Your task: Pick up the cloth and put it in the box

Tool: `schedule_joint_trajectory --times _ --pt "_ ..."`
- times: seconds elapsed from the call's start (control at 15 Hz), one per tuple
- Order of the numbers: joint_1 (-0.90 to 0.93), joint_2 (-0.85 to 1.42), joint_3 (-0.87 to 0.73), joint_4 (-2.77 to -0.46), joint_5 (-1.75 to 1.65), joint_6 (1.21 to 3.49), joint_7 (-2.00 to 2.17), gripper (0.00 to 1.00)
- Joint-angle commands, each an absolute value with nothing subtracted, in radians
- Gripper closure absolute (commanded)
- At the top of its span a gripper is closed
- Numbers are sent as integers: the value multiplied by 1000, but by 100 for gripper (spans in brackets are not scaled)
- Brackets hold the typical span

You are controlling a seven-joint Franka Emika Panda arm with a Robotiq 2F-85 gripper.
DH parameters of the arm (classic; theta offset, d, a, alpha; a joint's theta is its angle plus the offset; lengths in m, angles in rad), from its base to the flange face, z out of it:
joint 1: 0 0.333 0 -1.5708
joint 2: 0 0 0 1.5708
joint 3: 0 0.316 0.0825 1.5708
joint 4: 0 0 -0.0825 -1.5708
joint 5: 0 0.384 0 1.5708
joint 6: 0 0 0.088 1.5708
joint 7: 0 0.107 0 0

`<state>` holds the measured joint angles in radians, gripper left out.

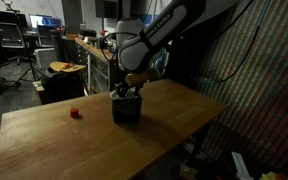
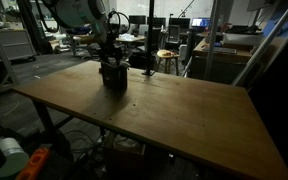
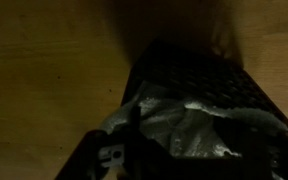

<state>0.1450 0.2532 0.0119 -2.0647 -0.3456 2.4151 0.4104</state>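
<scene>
The black mesh box (image 1: 127, 108) stands on the wooden table (image 1: 44, 140), also seen in the exterior view from the far end (image 2: 112, 75). In the wrist view the grey-white cloth (image 3: 184, 125) lies crumpled inside the box (image 3: 184, 65), filling its opening. My gripper (image 1: 132, 90) hangs straight over the box mouth in both exterior views (image 2: 111, 62). In the wrist view the gripper (image 3: 196, 150) has its fingers spread to either side of the cloth, one dark finger (image 3: 114, 152) showing at lower left. The jaws look open and apart from the cloth.
A small red object (image 1: 75, 113) lies on the table beside the box. The room is dim. Chairs, stools and desks stand beyond the table's far edge (image 2: 166, 60). The table edge (image 2: 164, 150) runs close to the near camera.
</scene>
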Motion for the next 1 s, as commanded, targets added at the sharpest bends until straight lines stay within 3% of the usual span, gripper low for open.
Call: schedule_joint_trajectory --times 0.0,0.93 --pt "152 221 -1 -2045 -342 2383 423 0" --pt "111 187 -13 -2038 -327 2480 380 0"
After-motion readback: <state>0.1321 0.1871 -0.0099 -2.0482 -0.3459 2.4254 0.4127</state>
